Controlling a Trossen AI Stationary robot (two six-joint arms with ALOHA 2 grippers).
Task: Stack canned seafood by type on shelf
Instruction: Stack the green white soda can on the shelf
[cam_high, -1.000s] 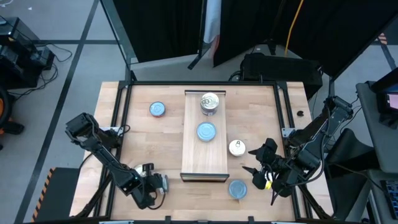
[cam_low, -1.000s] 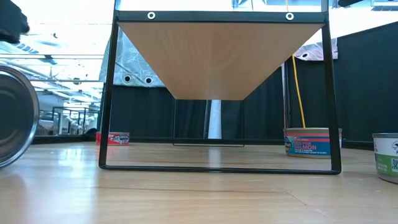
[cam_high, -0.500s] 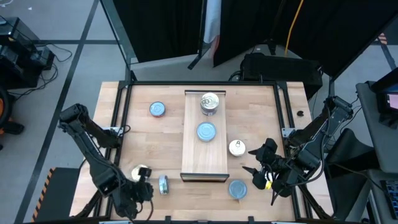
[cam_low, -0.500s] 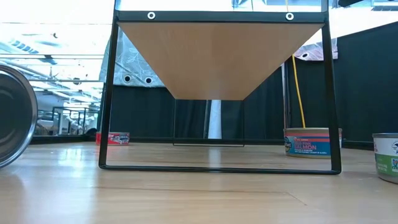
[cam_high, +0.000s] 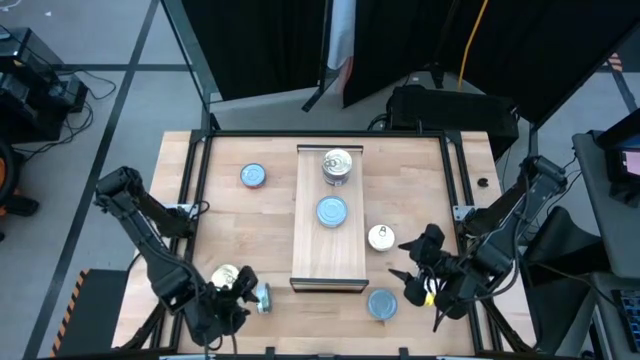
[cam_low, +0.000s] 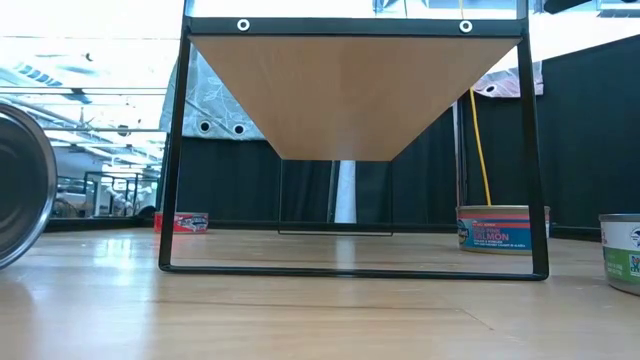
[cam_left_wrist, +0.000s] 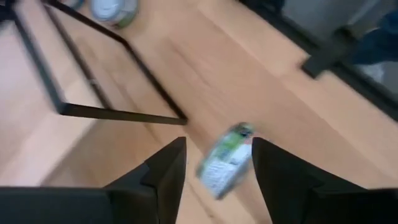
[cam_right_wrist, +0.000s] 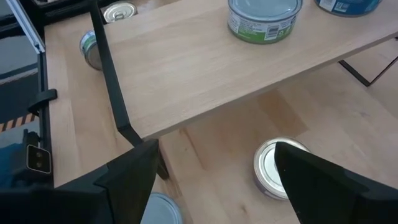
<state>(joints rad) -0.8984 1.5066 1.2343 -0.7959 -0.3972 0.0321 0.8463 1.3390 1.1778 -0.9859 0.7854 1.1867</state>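
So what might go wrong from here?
The tin on its side near the table's front edge could roll away before the open left hand closes on it. Sitting on its rim, it may also slip when squeezed. The stacked tins at the shelf's far end might topple if bumped.

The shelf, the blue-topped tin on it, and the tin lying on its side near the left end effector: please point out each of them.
shelf (cam_high: 328, 255): high view, bare wood near its front end.
blue-topped tin (cam_high: 332, 212): high view, middle of its lid.
tin on its side (cam_left_wrist: 225, 159): left wrist view, its green label wall.
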